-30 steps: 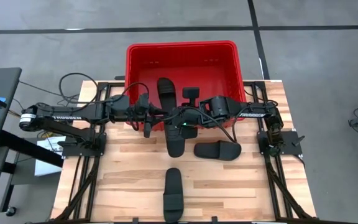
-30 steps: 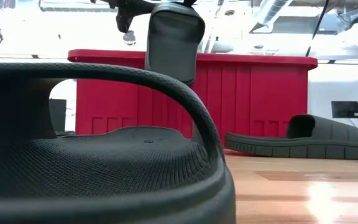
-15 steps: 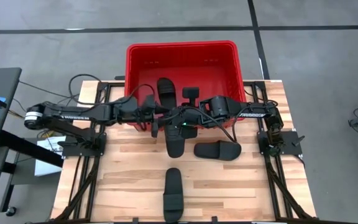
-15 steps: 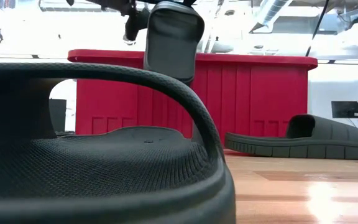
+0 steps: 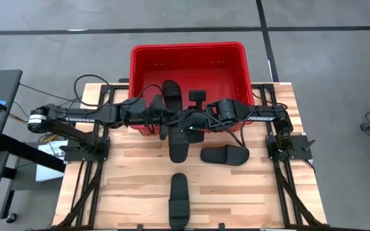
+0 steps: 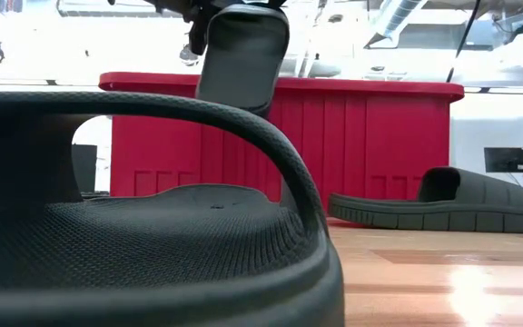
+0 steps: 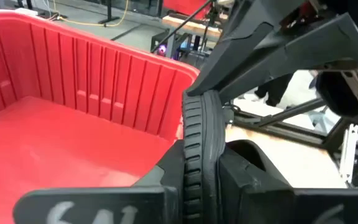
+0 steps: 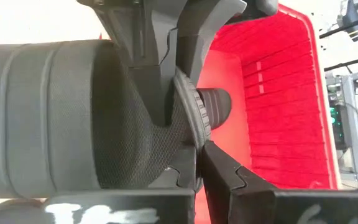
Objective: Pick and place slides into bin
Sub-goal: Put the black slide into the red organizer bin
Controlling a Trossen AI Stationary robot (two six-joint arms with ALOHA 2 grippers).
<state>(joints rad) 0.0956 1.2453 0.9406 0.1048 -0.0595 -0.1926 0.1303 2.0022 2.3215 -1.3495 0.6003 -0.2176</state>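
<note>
Handover is what I read: since half a second ago the left gripper (image 5: 164,122) has closed in on the matte black slide sandal (image 5: 178,142) that my right gripper (image 5: 186,126) pinches by its edge, both clamped on it. It hangs mid-frame, just below the large red lattice-walled plastic bin's (image 5: 133,77) near rim.

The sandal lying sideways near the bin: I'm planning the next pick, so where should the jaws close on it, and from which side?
Probably the strap. The sandal lies flat, sole down, beside the red bin, apart from the other loose sandal. Its wide strap arches up at one end, leaving a gap under it. Coming from above, one finger could slip under the arch and one over it.
</note>
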